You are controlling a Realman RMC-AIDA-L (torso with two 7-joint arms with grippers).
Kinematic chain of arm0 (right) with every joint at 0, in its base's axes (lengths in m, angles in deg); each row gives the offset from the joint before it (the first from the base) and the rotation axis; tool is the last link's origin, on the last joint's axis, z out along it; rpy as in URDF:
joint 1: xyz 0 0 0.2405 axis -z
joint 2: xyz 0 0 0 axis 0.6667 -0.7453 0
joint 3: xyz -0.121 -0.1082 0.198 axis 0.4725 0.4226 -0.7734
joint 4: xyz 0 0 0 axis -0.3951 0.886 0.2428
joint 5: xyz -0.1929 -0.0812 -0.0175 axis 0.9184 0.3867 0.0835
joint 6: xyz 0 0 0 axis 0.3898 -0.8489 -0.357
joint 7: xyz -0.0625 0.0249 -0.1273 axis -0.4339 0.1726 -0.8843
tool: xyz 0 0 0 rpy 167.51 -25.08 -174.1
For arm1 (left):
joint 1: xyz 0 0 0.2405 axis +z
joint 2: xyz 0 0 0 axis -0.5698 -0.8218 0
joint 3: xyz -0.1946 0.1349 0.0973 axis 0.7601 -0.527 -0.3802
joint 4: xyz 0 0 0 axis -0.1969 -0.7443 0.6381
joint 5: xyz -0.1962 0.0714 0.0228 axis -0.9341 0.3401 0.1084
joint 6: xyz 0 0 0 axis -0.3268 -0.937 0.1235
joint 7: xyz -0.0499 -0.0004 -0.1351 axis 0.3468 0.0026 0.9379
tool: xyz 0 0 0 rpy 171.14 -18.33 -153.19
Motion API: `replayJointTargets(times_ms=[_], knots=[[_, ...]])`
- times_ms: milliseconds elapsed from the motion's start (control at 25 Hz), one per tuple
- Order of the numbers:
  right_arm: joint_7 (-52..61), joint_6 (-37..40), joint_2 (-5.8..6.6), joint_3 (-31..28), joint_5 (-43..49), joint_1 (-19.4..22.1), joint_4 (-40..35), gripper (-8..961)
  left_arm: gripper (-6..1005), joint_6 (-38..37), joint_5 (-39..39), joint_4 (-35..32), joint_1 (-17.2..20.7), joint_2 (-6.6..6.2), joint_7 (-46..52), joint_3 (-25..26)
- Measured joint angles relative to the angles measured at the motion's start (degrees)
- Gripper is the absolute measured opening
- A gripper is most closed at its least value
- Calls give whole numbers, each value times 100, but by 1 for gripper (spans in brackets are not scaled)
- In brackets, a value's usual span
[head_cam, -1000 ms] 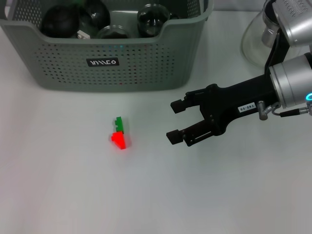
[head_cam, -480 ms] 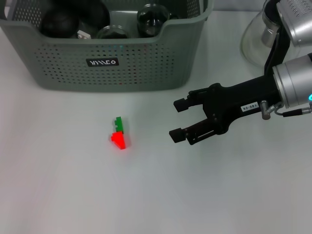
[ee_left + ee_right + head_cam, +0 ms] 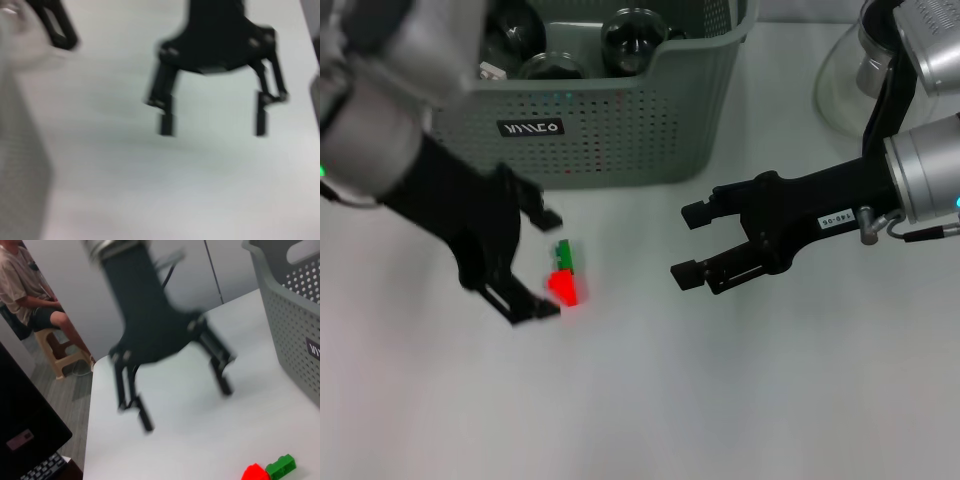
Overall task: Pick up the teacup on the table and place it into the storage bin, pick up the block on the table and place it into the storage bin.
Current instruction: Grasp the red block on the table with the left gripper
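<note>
The left gripper (image 3: pixel 538 265) sits left of centre in the head view, its two black fingers spread wide and holding nothing. One fingertip lies above the block (image 3: pixel 563 274) and one below it, so the block stands at the mouth of the gap, touched by neither as far as can be seen. The block is a small stepped piece, green on the upper part and bright red below, resting on the table (image 3: pixel 640 400), which is smooth and white. In the right wrist view the block (image 3: pixel 268 470) shows at the lower right, red and green studs side by side.

The bin (image 3: pixel 620 120) fills the upper middle of the head view: grey-green plastic, perforated walls, rounded rim, a black label on its front. Dark round glass pieces lie inside; whether one is the teacup cannot be told. Bare table runs between the bin's front wall and the block.

The right gripper (image 3: pixel 692 241) hangs right of centre, fingers parted and empty, well apart from the block, with bare table between them. A glass teapot (image 3: pixel 845 85) stands at the upper right, partly behind the arm.
</note>
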State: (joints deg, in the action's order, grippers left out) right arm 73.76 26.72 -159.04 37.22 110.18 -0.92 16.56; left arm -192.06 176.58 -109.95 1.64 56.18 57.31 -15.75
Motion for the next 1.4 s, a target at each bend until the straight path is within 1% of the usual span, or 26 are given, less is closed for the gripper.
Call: replayJointTargets(times_ms=[40, 80, 200, 280, 440, 600, 840, 960, 1400], knots=[[1, 0, -2, -14, 0, 1, 14, 939, 948, 46, 14, -48, 106, 36, 54, -202], [2, -1, -3, -27, 0, 1, 26, 939, 948, 133, 26, -55, 168, 47, 140, -353], [4, -6, -9, -40, 0, 24, 32, 939, 948, 647, 143, 28, 369, 44, 634, -964], [8, -32, -9, -41, 0, 38, 32, 939, 948, 932, 300, 103, 440, 44, 897, -1296], [13, -64, -7, -47, 0, 46, 32, 939, 949, 1557, 764, 331, 460, 59, 1638, -1987], [9, -72, 0, -62, 0, 48, 31, 940, 949, 2007, 1080, 660, 358, 57, 2206, -2401], [-16, -77, 8, -105, 0, 46, 30, 940, 949, 2443, 1448, 969, 282, 67, 2668, -2877], [-22, -77, 9, -109, 1, 46, 29, 940, 948, 2601, 1533, 1068, 263, 69, 2785, -3033], [-35, -77, 18, -112, 0, 46, 29, 941, 949, 2661, 1545, 1203, 141, 64, 3164, -3169]])
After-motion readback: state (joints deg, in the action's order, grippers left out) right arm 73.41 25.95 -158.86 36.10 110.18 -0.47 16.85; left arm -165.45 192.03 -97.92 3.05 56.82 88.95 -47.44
